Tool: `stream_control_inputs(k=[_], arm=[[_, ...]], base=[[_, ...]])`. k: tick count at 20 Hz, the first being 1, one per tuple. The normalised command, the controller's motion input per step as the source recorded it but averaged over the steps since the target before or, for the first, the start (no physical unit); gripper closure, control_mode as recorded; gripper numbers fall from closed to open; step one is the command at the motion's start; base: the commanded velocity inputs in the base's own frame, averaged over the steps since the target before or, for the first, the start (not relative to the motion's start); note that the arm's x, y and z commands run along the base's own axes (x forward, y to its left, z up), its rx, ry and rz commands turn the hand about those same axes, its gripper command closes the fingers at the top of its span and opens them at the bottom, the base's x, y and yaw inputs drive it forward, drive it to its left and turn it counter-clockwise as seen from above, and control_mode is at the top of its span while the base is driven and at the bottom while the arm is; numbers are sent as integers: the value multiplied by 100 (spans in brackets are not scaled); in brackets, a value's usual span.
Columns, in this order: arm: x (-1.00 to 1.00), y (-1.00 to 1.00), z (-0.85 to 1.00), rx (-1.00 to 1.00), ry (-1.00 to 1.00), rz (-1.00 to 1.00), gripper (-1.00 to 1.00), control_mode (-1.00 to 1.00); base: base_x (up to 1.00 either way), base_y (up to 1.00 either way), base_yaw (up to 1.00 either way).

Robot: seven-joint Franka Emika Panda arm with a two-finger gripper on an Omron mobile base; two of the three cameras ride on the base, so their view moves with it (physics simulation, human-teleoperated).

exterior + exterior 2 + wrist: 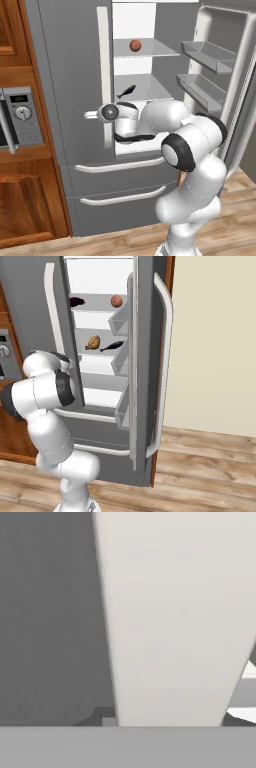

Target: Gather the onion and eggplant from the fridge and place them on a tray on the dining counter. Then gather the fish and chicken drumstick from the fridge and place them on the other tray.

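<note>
jaws hidden; eggplant too small.

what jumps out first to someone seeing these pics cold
The open fridge draws the eye: its right door swung wide, white shelves lit inside. An onion and a dark eggplant sit on the upper shelf, a chicken drumstick and a fish on the one below. The white arm bends in front, its hand close to the left door's handle.

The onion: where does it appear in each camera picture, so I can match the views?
Left base view: the onion lies on the upper fridge shelf, top centre.
Right base view: the onion lies on the same upper shelf, at its right end, upper left-centre of the picture.
Hand view: I cannot find the onion here.
Shared landmark: the fish, one shelf lower.
</note>
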Motion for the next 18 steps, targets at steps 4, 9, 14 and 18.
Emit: stream_control_inputs(k=[4, 9, 14, 18], arm=[[-60, 65, -13, 3, 9, 0, 100, -100], [-82, 78, -17, 0, 1, 0, 100, -100], [-95, 88, -8, 3, 0, 0, 100, -100], [-86, 94, -13, 4, 0, 1, 100, -100]], base=[[0, 0, 0], [0, 0, 0], [0, 0, 0], [0, 0, 0]])
